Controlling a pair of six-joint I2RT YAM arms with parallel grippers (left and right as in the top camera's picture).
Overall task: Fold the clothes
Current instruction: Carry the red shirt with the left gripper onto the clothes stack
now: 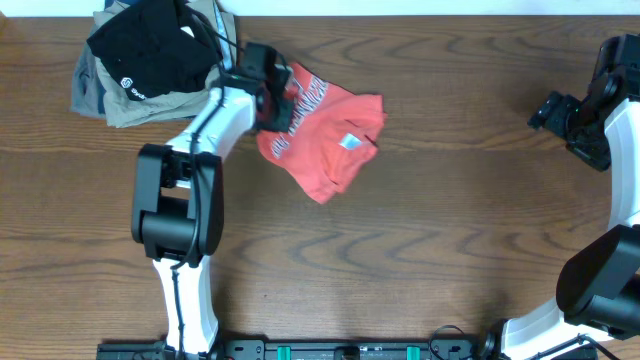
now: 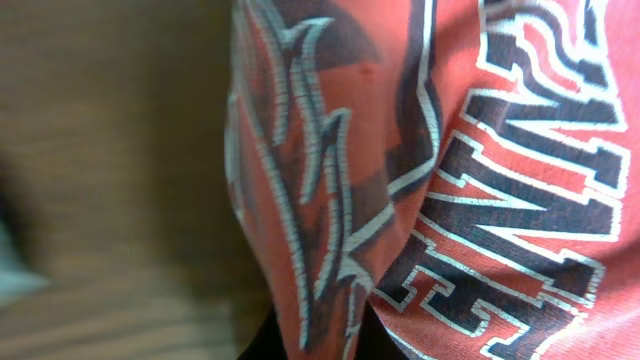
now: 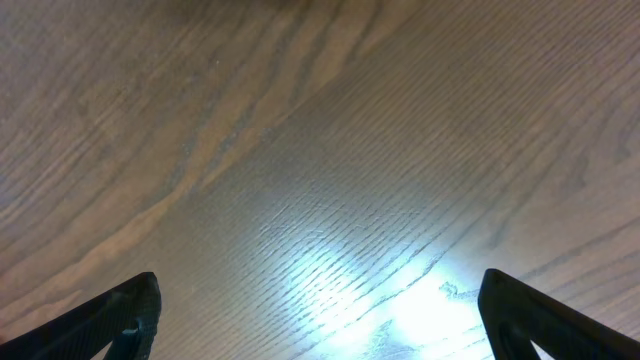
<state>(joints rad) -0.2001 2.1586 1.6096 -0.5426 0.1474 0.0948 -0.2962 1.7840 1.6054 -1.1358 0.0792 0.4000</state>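
Note:
The clothes are a red-orange T-shirt (image 1: 325, 135) with white and dark lettering, lying crumpled on the wooden table left of centre. A white tag (image 1: 349, 141) shows on it. My left gripper (image 1: 272, 98) sits at the shirt's left edge, shut on a fold of the printed fabric. In the left wrist view the shirt (image 2: 470, 180) fills the right side, and its bunched cloth runs down between the dark fingers (image 2: 262, 346) of that gripper (image 2: 318, 345). My right gripper (image 1: 556, 112) is far to the right, away from the shirt. It (image 3: 320, 330) stands open over bare wood.
A black folded garment (image 1: 150, 50) with a small white logo lies on a khaki-grey folded garment (image 1: 105, 100) at the back left, close to my left arm. The table's back edge (image 1: 400, 12) runs along the top.

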